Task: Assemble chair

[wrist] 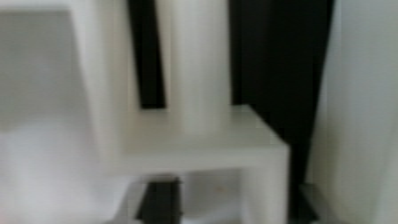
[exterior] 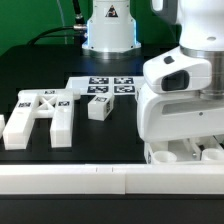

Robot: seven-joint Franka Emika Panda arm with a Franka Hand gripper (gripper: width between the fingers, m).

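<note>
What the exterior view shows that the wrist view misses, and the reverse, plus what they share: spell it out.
Only the exterior view: the cross-braced plate toward its left, a small block, the marker board behind that block, and the robot arm filling its right.
Only the wrist view: a blurred close-up of a white chair part with two parallel bars, and what looks like a dark finger.
Both: the black table and matte white parts. The wrist view's part appears in the exterior view at its lower right.
</note>
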